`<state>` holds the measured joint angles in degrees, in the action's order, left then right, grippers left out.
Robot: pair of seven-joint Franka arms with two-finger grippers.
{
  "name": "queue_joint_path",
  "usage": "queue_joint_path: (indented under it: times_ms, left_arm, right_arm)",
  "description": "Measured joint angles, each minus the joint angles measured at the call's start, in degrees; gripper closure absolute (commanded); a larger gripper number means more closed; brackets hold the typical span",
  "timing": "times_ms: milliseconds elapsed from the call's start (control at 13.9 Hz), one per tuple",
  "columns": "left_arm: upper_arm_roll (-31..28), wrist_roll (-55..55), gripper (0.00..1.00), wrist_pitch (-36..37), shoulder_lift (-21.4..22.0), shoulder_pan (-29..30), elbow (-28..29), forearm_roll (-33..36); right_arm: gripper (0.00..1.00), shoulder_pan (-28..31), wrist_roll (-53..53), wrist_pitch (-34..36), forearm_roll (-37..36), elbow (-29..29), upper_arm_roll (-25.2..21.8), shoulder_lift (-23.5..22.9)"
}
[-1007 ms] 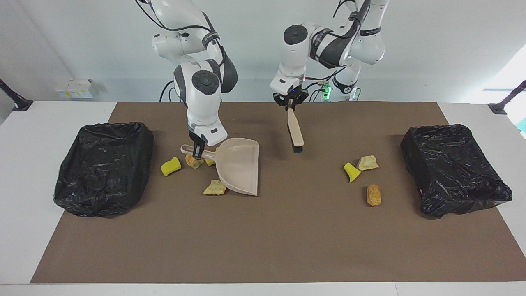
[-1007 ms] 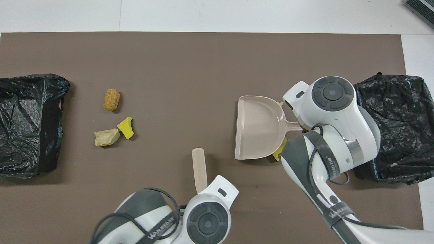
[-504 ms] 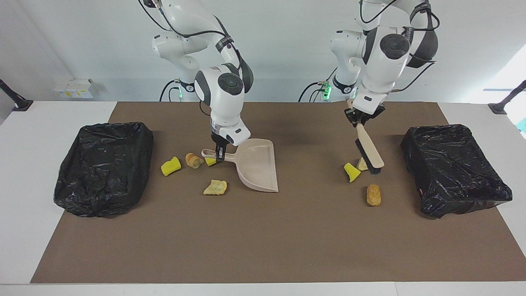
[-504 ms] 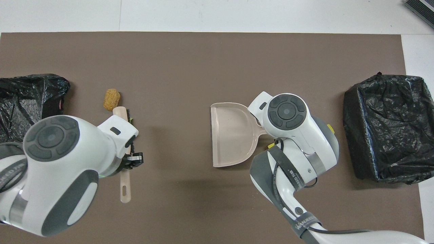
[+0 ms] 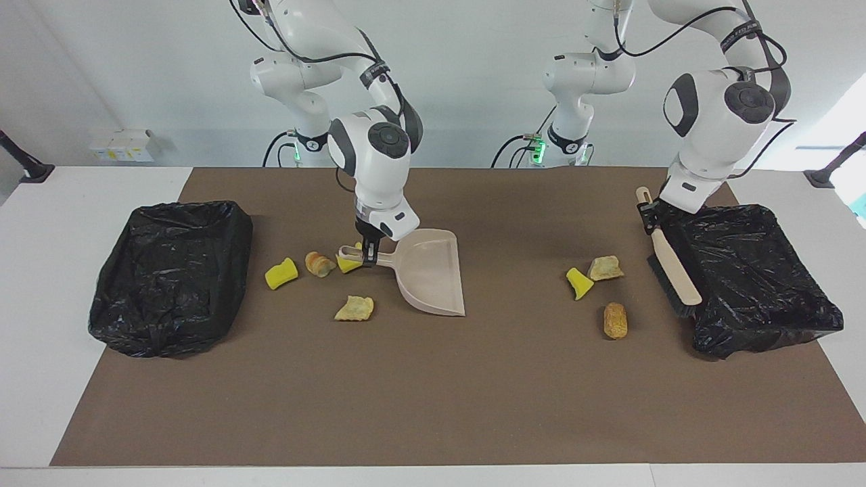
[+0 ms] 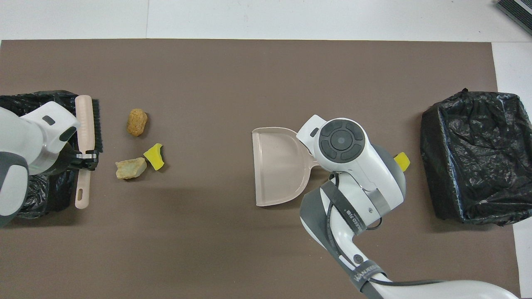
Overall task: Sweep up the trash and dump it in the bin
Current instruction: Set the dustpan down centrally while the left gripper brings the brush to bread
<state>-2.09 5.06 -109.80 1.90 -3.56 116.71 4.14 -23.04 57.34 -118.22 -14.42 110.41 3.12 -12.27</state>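
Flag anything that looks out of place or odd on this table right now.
Nothing is damaged. Seven yellow sponge and tan bread-like scraps lie scattered on the brown mat, none in the beige plastic dustpan or either black-lined bin.

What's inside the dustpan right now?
The dustpan shows only its bare beige floor, with no scraps in it. The right gripper holds its handle, covering that end.

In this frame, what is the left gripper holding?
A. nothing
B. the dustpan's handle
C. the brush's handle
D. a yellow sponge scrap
C: the left gripper is shut on the handle of the brush, beside the black-bagged bin at its end of the table.
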Motion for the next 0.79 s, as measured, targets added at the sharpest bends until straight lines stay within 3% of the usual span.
queue_joint_path:
  times_ms: [216, 504, 791]
  left_arm:
    - [0.56, 0.01, 1.00, -4.13, -3.40, 0.00, 3.58, 0.01]
    - [1.25, 2.43, 1.00, -6.58, -3.13, -0.55, 9.16, -0.01]
    - [1.91, 9.85, 1.00, -7.77, -2.28, -6.57, 9.84, -2.29]
  right_arm:
    - [1.00, -0.05, -0.69, -0.01, 0.00, 0.00, 0.00, -0.17]
    - [1.00, -0.05, -0.77, -0.01, 0.00, 0.00, 0.00, -0.36]
    - [1.00, -0.14, -1.30, -0.01, 0.00, 0.00, 0.00, -0.38]
